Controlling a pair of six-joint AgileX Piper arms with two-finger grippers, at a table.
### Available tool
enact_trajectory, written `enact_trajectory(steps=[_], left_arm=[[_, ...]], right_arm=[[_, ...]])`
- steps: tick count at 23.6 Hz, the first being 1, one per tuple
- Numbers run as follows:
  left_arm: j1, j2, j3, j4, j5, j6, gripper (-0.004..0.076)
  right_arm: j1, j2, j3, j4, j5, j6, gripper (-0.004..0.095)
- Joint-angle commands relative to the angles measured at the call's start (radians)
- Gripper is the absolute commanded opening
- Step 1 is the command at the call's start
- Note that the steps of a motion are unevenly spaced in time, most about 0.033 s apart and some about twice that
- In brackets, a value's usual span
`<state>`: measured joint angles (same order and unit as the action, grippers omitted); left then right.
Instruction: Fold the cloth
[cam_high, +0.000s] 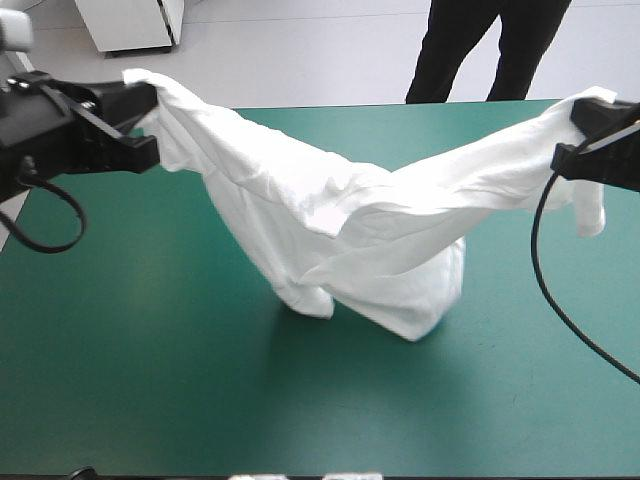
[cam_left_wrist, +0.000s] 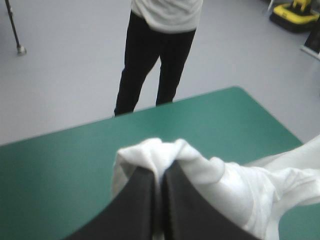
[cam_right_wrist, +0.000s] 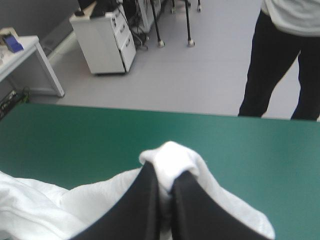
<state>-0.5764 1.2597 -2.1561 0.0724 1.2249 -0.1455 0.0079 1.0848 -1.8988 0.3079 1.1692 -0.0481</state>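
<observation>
Left wrist view: left gripper (cam_left_wrist: 160, 169), black fingers (cam_left_wrist: 142, 200) pressed all but together, with a bunched fold of the T-shirt (cam_left_wrist: 200, 170) pinched between them at the tips (white cloth is puffed up around and ahead of the tips).

Right wrist view: right gripper (cam_right_wrist: 166, 176), fingers likewise nearly closed, with a white knob of cloth clamped between them and bulging over the tips.

High view: both grippers are seen raised above the table (cam_high: 150, 360), the left one over the far left corner, the right one near the far right corner. The T-shirt is stretched between them in a sagging V, lifted at both ends. Its lowest part is seen hanging in the air above the teal-green cover near the middle of the surface, in two lobes. A loose flap is hung below the right gripper, clear of the surface. Creases are drawn from each grip toward the sag.
</observation>
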Motion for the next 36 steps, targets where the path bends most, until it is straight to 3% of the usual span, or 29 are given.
enact_trajectory(steps=[1, 5, 13, 17, 22, 29, 36], left_arm=[[0.002, -0.019, -0.126, -0.025, -0.152, 0.022, -0.0010], [0.002, -0.019, -0.239, -0.140, -0.307, 0.077, -0.0010], [0.002, -0.019, -0.331, -0.230, -0.441, 0.146, -0.0010], [0.002, -0.010, -0.329, -0.184, -0.401, 0.146, -0.0010], [0.002, 0.075, -0.281, -0.003, -0.253, 0.135, -0.0010], [0.006, 0.335, -0.172, 0.284, -0.141, 0.033, -0.0010], [0.193, 0.607, -0.170, 0.053, -0.145, 0.044, -0.0010]], right_arm=[[-0.003, -0.006, -0.164, 0.021, -0.074, -0.008, -0.0017], [-0.003, 0.024, -0.378, 0.028, -0.125, -0.010, -0.0017], [-0.003, 0.098, -0.651, 0.055, -0.175, -0.040, -0.0017], [-0.003, 0.147, -0.666, 0.035, -0.123, 0.004, -0.0017], [-0.003, 0.259, -0.634, -0.010, 0.003, 0.090, -0.0017], [-0.003, 0.482, -0.489, 0.021, 0.065, 0.091, -0.0017], [-0.003, 0.671, -0.333, 0.054, 0.040, 0.068, -0.0017]])
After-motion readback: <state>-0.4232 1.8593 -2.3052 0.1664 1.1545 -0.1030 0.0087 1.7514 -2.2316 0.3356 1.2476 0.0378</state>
